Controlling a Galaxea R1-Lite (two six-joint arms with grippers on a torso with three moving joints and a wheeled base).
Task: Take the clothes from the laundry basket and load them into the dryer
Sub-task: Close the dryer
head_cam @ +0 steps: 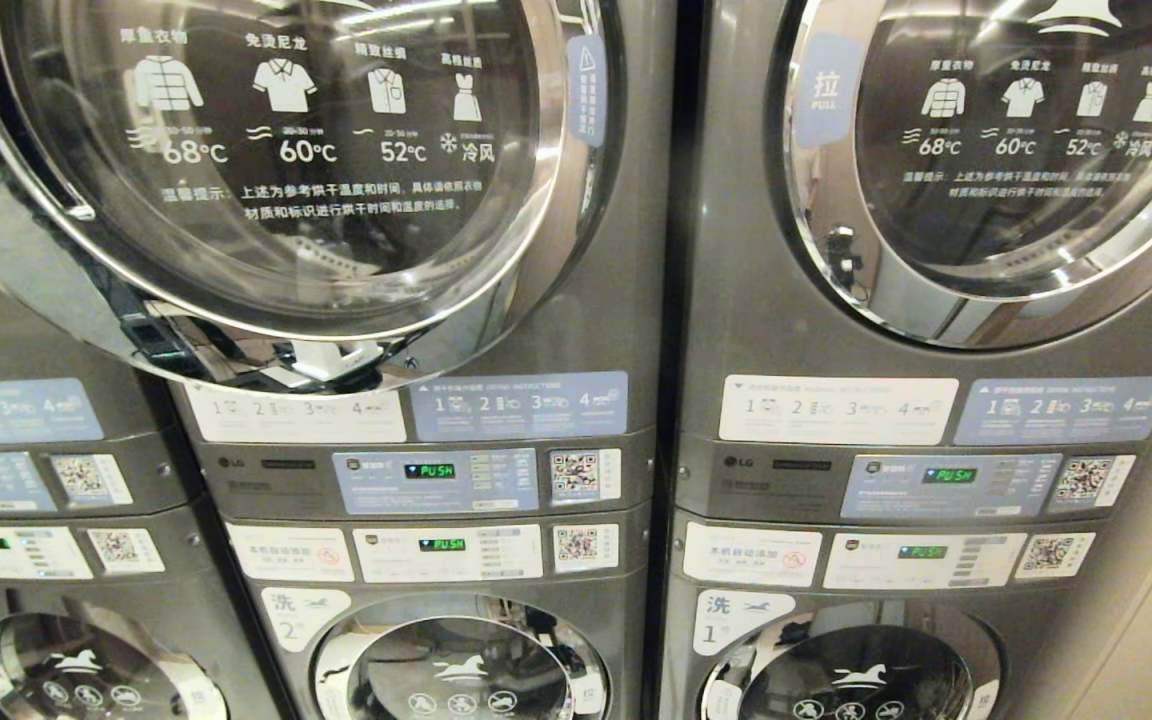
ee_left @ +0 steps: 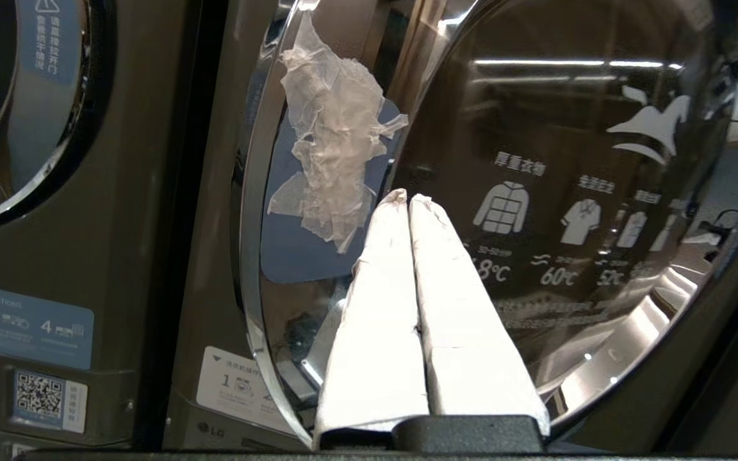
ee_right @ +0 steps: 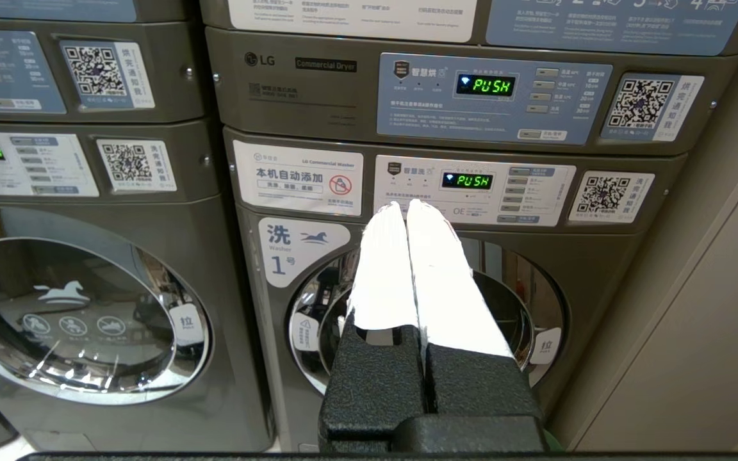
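Three dark grey stacked laundry towers fill the view ahead, each with a dryer above and a washer below. At far left, only a strip of the first tower (head_cam: pixel 36 450) shows, with its labels and a green display. Next comes the tower marked 2. Its dryer (head_cam: pixel 276 150) sits at the top, with a big chrome-ringed round door printed with white garment icons and 68, 60 and 52 degree marks. The door looks swung out a little toward me, and its rim overlaps the tower to the left. My left claw (ee_left: pixel 407 198) is raised in front of this door. Its two white-wrapped fingers are pressed flat together and hold nothing. The tips are just beside a blue sticker (ee_left: pixel 330 160) on the door's edge, which is covered in crumpled clear tape. Below the dryer are control panels reading PUSH in green, then the washer (head_cam: pixel 456 670) with a white horse logo. To the right stands the tower marked 1, with a matching dryer (head_cam: pixel 1016 150) whose door is closed. My right claw (ee_right: pixel 405 206) hangs low before that tower's washer (ee_right: pixel 523 307). Its fingers are fully closed and empty. A beige wall (ee_right: pixel 696 320) is at far right.
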